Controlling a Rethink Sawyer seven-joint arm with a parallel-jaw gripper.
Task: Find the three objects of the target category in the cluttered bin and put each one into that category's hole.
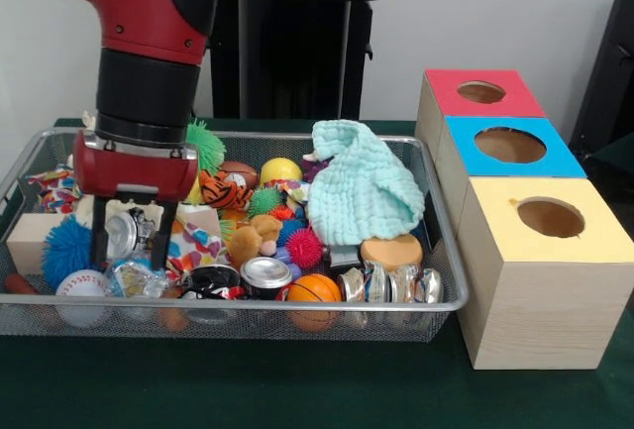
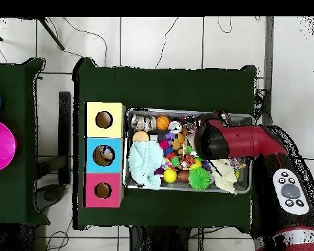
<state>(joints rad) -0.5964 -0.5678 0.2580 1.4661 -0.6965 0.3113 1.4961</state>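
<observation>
My gripper (image 1: 131,251) is lowered into the left part of the wire bin (image 1: 451,302) and stands open. Its two black fingers (image 1: 99,241) straddle a silvery can (image 1: 121,234) without closing on it. Around them lie a blue spiky ball (image 1: 64,251), a baseball (image 1: 84,285) and a wooden block (image 1: 33,241). Three boxes stand right of the bin, each with a round hole: red (image 1: 482,92), blue (image 1: 509,145) and yellow (image 1: 551,218). In the overhead view the red arm (image 2: 215,140) covers the gripper, and the bin (image 2: 129,149) lies beside the boxes (image 2: 104,155).
The bin also holds a teal cloth (image 1: 362,189), a yellow ball (image 1: 280,168), a tiger toy (image 1: 226,191), a green spiky ball (image 1: 206,142), a pink spiky ball (image 1: 304,248), a small basketball (image 1: 314,290), an upright can (image 1: 265,274) and crushed cans (image 1: 391,285).
</observation>
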